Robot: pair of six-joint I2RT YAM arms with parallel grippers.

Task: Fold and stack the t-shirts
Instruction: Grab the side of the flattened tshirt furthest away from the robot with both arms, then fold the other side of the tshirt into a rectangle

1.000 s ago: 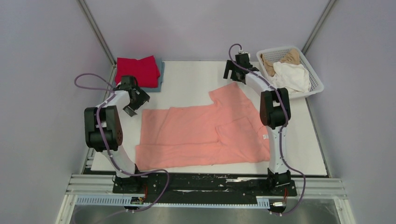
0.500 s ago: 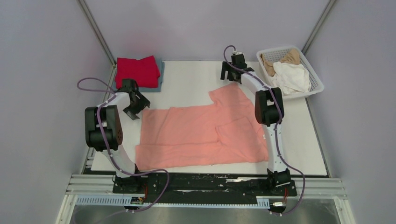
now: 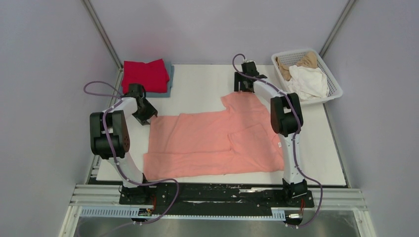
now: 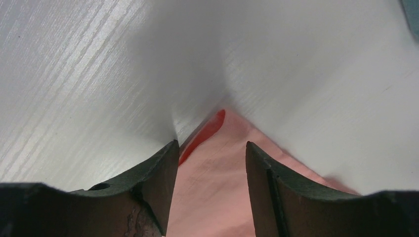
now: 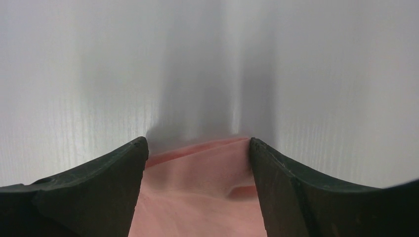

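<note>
Salmon-pink t-shirt (image 3: 212, 143) lies spread flat on the white table (image 3: 197, 81). It covers most of the middle and near part, with one sleeve reaching toward the far side.

Left claw (image 3: 147, 117) sits low at the shirt's far-left corner. In the left wrist view its two dark fingers (image 4: 158, 173) stand apart, astride the pointed corner of the cloth. The cloth lies slack between them, and a thin fold of shadowed red edge shows at the tip. Claw released, nothing pinched.

Right claw (image 3: 245, 86) is down at the far edge of the sleeve. The right wrist view shows its fingers (image 5: 276, 168) wide apart, with the pink hem running across the gap and bare table beyond. Also released, no grasp on the cloth.

Bright red t-shirt (image 3: 146, 74) rests folded at the far-left corner of the table, on top of a grey-blue t-shirt (image 3: 170, 79) whose edge peeks out on the right side and along the near edge.

White lattice basket (image 3: 337, 90) stands at the far-right corner. Inside it are a crumpled white t-shirt (image 3: 309, 81) and a tan t-shirt (image 3: 306, 60), the tan one toward the back.
</note>
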